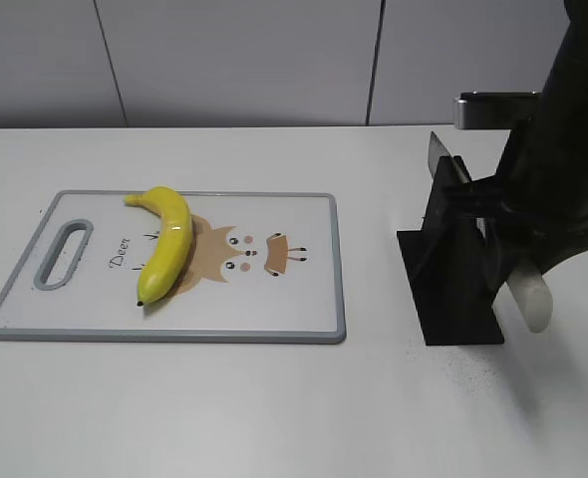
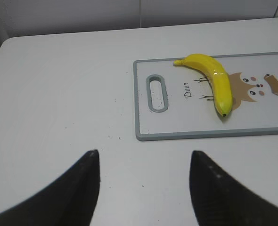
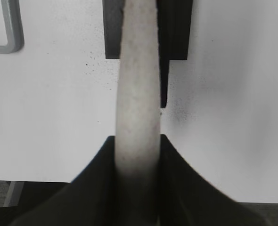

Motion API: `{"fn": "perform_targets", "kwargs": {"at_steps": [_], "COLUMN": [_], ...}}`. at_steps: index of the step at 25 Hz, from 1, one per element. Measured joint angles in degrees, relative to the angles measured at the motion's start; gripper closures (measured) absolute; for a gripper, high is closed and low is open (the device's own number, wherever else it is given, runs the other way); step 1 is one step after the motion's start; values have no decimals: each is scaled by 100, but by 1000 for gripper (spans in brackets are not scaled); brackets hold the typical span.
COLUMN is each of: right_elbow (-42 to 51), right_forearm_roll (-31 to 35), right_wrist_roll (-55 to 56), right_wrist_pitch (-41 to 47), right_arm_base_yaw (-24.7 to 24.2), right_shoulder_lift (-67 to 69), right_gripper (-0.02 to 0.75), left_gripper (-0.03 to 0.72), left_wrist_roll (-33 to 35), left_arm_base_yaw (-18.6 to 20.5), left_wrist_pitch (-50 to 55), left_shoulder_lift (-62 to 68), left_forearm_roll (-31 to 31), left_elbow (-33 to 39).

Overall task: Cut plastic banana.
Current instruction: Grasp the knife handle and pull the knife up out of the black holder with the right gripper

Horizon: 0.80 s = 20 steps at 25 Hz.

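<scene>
The yellow plastic banana point(image 1: 164, 244) lies on the left half of a white cutting board point(image 1: 274, 309) with a deer print; it also shows in the left wrist view point(image 2: 214, 80). My right gripper point(image 3: 136, 141) is shut on the knife's white handle point(image 3: 138, 94); in the exterior view the handle point(image 1: 526, 294) sticks out toward the front. The knife's blade point(image 1: 437, 154) sits in the black knife stand point(image 1: 448, 269). My left gripper point(image 2: 143, 157) is open and empty over bare table, in front of the board's handle end point(image 2: 157, 92).
The white table point(image 1: 274, 418) ends at a grey wall behind. A metal part of my right arm shows at the back right. The board's grey rim lies between the banana and the knife stand.
</scene>
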Motion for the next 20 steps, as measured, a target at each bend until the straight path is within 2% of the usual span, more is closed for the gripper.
{"fn": "perform_targets", "kwargs": {"at_steps": [14, 20], "right_elbow": [-180, -637], "right_forearm_roll": [-376, -469], "right_wrist_roll": [44, 80], "right_wrist_pitch": [289, 365], "right_arm_base_yaw": [0, 0], "right_shoulder_lift": [-361, -542], "right_gripper": [552, 552], "left_gripper": [104, 104], "left_wrist_roll": [0, 0], "left_arm_base_yaw": [0, 0], "left_wrist_pitch": [0, 0], "left_shoulder_lift": [0, 0], "left_forearm_roll": [0, 0], "left_elbow": [0, 0]}}
